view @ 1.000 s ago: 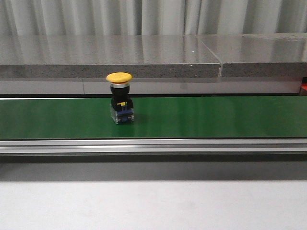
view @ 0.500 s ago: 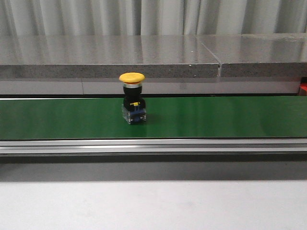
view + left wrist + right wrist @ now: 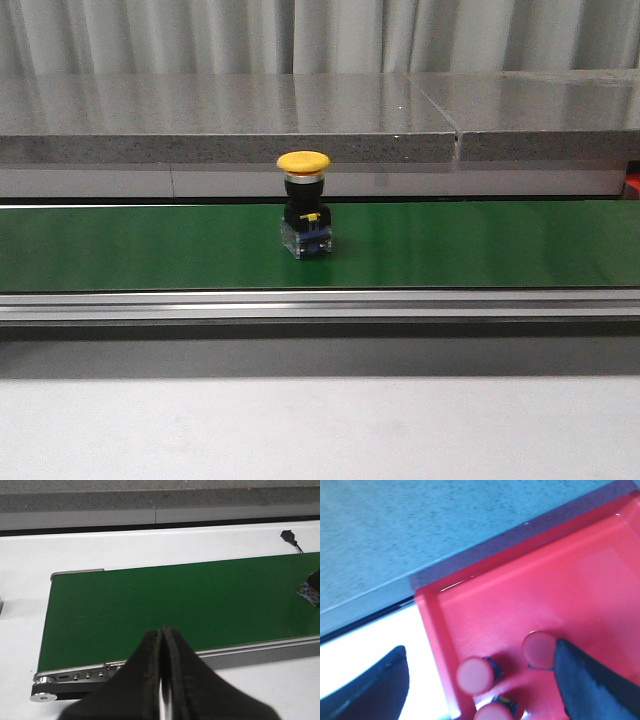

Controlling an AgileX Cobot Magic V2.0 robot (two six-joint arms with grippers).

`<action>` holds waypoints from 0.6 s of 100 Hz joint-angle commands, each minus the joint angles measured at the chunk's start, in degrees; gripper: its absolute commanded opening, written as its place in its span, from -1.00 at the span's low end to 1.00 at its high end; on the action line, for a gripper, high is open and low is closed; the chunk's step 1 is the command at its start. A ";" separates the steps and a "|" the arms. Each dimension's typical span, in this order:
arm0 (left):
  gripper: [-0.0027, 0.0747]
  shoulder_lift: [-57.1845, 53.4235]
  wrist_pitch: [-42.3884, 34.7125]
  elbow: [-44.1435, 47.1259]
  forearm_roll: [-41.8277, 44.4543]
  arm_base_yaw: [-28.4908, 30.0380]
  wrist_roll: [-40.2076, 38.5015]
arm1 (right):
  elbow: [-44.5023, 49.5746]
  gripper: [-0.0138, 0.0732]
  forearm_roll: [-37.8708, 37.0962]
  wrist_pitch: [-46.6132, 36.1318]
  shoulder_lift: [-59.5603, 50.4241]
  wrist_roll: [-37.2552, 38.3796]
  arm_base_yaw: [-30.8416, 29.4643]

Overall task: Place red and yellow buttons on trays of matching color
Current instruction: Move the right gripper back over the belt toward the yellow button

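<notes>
A yellow button (image 3: 304, 205) with a black body and clear base stands upright on the green belt (image 3: 480, 245), a little left of centre in the front view. Only its base (image 3: 311, 589) shows at the edge of the left wrist view. My left gripper (image 3: 162, 630) is shut and empty, over the belt's near rail and well apart from the button. My right gripper (image 3: 480, 647) is open above a red tray (image 3: 580, 580). In the tray stand three red buttons (image 3: 475, 675) (image 3: 539, 649) (image 3: 492, 713). The yellow tray is out of view.
A grey stone ledge (image 3: 230, 125) runs behind the belt, and a metal rail (image 3: 320, 303) runs along its front. The belt's end roller (image 3: 45, 687) and a small black connector (image 3: 289, 536) on the white table show in the left wrist view.
The yellow button has travelled to the right along the belt, still upright.
</notes>
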 commanded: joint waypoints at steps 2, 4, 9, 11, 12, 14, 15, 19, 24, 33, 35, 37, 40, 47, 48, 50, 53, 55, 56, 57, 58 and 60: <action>-0.99 0.00 -3.78 -1.64 -0.80 -0.39 0.15 | 2.14 0.68 0.63 -4.27 -7.38 -1.24 0.79; -0.99 0.00 -3.78 -1.64 -0.80 -0.39 0.15 | 2.99 0.68 0.63 -4.56 -7.99 -1.52 0.98; -0.99 0.00 -3.78 -1.64 -0.80 -0.39 0.15 | 4.80 0.68 0.58 -4.84 -10.27 -2.14 1.69; -0.99 0.00 -3.78 -1.64 -0.80 -0.39 0.15 | 5.50 0.68 0.52 -4.84 -10.84 -2.60 2.12; -0.99 0.00 -3.78 -1.64 -0.80 -0.39 0.15 | 5.94 0.68 0.52 -4.84 -11.38 -2.92 2.42; -0.99 0.00 -3.78 -1.64 -0.80 -0.39 0.15 | 6.41 0.68 0.52 -4.84 -12.18 -3.29 2.75; -0.99 0.00 -3.78 -1.64 -0.80 -0.39 0.15 | 6.87 0.68 0.52 -4.84 -12.45 -3.39 3.10; -0.99 0.00 -3.78 -1.64 -0.80 -0.39 0.15 | 8.22 0.68 0.39 -4.84 -13.99 -3.80 4.25; -0.99 0.00 -3.78 -1.64 -0.80 -0.39 0.15 | 9.66 0.68 0.04 -4.77 -15.72 -3.90 5.76; -0.99 0.00 -3.78 -1.64 -0.80 -0.39 0.15 | 12.25 0.68 -0.85 -4.51 -18.83 -3.95 8.75; -0.99 0.00 -3.78 -1.64 -0.80 -0.39 0.15 | 12.61 0.68 -1.34 -4.27 -19.53 -3.95 9.23; -0.99 0.00 -3.78 -1.64 -0.80 -0.39 0.15 | 13.12 0.68 -1.97 -3.88 -20.23 -3.95 10.00; -0.99 0.00 -3.78 -1.64 -0.80 -0.39 0.15 | 13.75 0.68 -2.98 -3.38 -20.92 -3.95 11.08; -0.99 0.00 -3.78 -1.64 -0.80 -0.39 0.15 | 15.20 0.68 -5.35 -2.14 -23.30 -3.95 14.06; -0.99 0.00 -3.78 -1.64 -0.80 -0.39 0.15 | 15.50 0.68 -5.74 -2.07 -23.49 -3.95 14.34; -0.99 0.00 -3.78 -1.64 -0.80 -0.39 0.15 | 15.74 0.68 -6.03 -1.90 -24.11 -3.95 15.14; -0.99 0.00 -3.78 -1.64 -0.80 -0.39 0.15 | 16.20 0.68 -6.31 -1.51 -24.88 -3.95 16.15; -0.99 0.00 -3.78 -1.64 -0.80 -0.39 0.15 | 16.50 0.68 -6.31 -1.25 -25.46 -3.95 16.89; -0.99 0.00 -3.78 -1.64 -0.80 -0.39 0.15 | 16.68 0.68 -6.31 -0.99 -25.82 -3.95 17.13; -0.99 0.00 -3.78 -1.64 -0.80 -0.39 0.15 | 16.75 0.68 -6.31 -0.81 -25.99 -3.95 17.63; -0.99 0.00 -3.78 -1.64 -0.80 -0.39 0.15 | 16.85 0.68 -6.31 -0.42 -26.30 -3.95 17.88; -0.99 0.00 -3.78 -1.64 -0.80 -0.39 0.15 | 16.90 0.68 -6.44 0.47 -26.63 -3.95 18.57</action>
